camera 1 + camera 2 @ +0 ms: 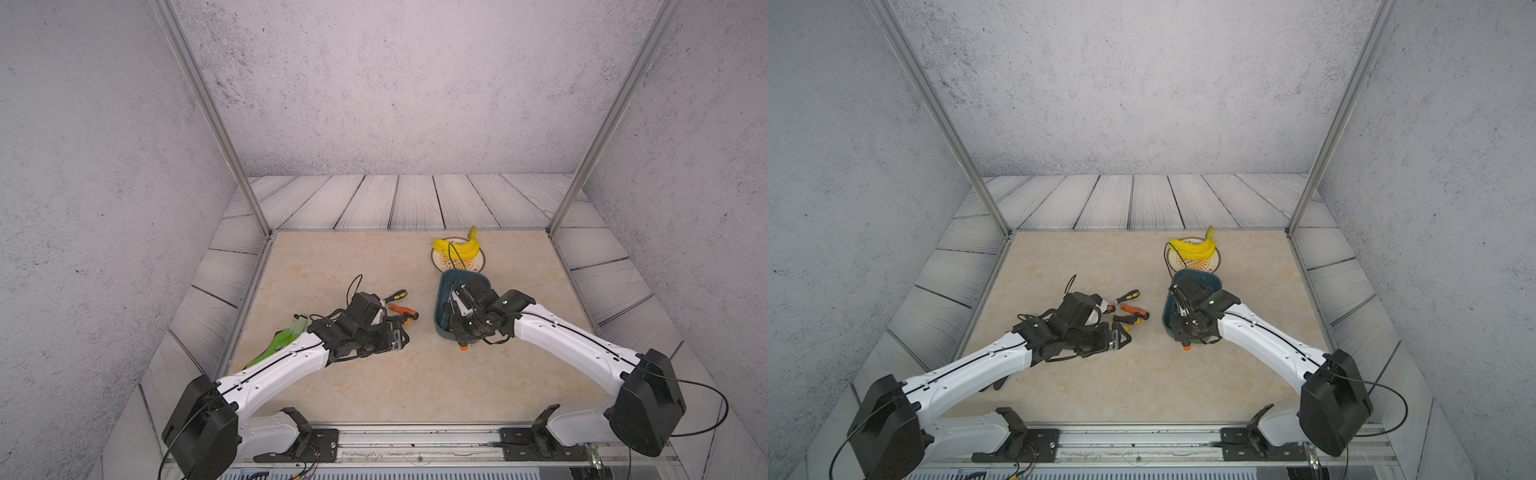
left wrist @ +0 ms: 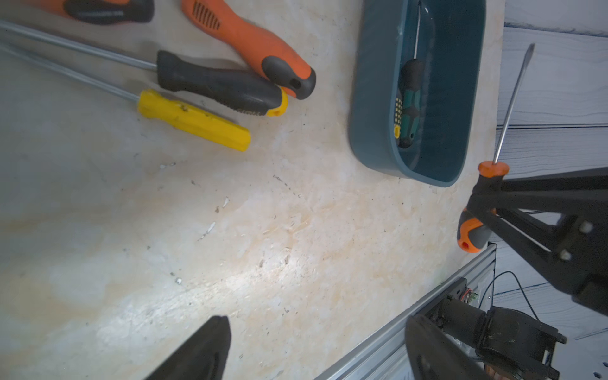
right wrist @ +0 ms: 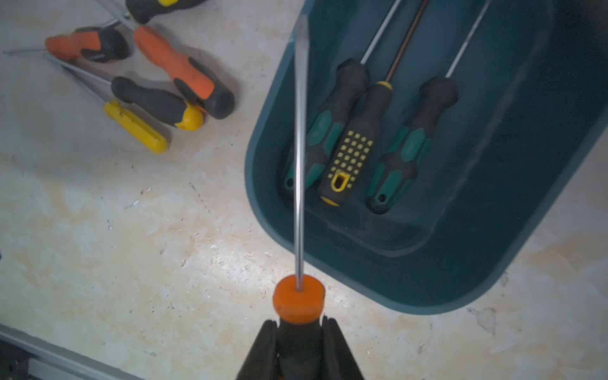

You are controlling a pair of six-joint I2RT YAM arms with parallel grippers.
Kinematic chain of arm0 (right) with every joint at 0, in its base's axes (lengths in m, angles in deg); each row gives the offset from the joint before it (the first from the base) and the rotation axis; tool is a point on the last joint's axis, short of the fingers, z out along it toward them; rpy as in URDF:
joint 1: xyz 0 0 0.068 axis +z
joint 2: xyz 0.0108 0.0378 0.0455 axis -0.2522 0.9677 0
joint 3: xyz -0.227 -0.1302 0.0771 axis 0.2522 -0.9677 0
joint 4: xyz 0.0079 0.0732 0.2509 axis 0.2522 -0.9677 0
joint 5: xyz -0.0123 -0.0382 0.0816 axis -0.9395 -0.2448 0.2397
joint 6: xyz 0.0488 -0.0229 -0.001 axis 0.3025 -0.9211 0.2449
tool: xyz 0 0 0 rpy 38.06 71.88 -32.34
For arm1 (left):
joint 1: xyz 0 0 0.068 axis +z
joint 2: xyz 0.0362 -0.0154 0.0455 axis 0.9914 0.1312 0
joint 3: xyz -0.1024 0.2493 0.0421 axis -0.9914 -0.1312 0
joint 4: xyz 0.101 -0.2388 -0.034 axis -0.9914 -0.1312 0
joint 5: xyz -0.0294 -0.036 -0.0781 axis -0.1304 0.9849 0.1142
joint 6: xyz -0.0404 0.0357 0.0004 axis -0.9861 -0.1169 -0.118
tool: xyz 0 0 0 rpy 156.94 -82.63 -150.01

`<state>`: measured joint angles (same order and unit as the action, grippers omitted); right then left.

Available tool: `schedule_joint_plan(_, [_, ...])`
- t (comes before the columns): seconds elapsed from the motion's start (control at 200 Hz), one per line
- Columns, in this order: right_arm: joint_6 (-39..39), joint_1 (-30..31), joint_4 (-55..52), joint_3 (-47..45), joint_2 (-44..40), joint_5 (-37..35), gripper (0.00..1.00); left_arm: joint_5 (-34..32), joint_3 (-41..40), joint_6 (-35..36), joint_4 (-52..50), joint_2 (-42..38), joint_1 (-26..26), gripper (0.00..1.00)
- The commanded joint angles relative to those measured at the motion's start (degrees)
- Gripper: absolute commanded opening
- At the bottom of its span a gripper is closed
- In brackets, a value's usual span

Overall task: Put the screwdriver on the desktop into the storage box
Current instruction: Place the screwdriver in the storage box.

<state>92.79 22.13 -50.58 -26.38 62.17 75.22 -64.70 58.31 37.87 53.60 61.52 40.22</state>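
Beige desktop (image 1: 374,382), grey walls (image 1: 374,104) around; right gripper (image 3: 297,325) clamped on handle of orange screwdriver (image 3: 298,164), shaft lined up along storage box (image 3: 427,296) right of centre, likely to lay it beside three screwdrivers (image 3: 352,144) inside; left gripper (image 2: 314,332) jaws apart, poised near loose screwdrivers (image 2: 217,85) left of centre.

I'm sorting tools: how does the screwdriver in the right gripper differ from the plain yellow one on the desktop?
The gripped screwdriver is clamped by its handle in the right gripper near the storage box; the yellow screwdriver lies loose on the desktop among other screwdrivers. The gripped screwdriver's handle is orange and dark; the yellow screwdriver's is all yellow. Both have slim metal shafts and neither lies in the box.
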Motion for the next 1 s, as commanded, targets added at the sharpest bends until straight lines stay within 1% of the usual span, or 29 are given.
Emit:
schedule_joint_plan(0.0, [-0.4, -3.7, 1.0, 1.2, -1.5, 0.6, 0.18, 0.6, 2.4, 1.4, 1.3, 1.5, -0.7, 0.89])
schedule_joint_plan(0.195, [0.6, -9.8, 3.8, 1.8, 2.2, 1.1, 0.18, 0.3, 2.4, 1.1, 1.7, 2.1, -1.5, 0.89])
schedule_joint_plan(0.385, [2.5, -13.4, 5.6, 3.0, 7.8, 0.7, 0.18, -0.4, 0.9, 0.6, 1.2, 0.8, -1.6, 0.89])
schedule_joint_plan(0.505, [3.5, -14.1, 7.2, 3.0, 10.8, 0.0, 0.18, -1.0, 0.3, 0.3, 0.9, 0.1, -1.6, 0.89])
schedule_joint_plan(0.811, [7.4, -14.8, 6.7, 4.7, 15.9, -5.4, 0.18, -1.3, -0.8, 0.1, 0.9, -0.3, -1.6, 0.89])
schedule_joint_plan(0.996, [9.7, -15.0, 6.7, 4.6, 17.5, -6.1, 0.19, -1.7, -1.5, -0.1, 0.7, -0.7, -1.6, 0.89])
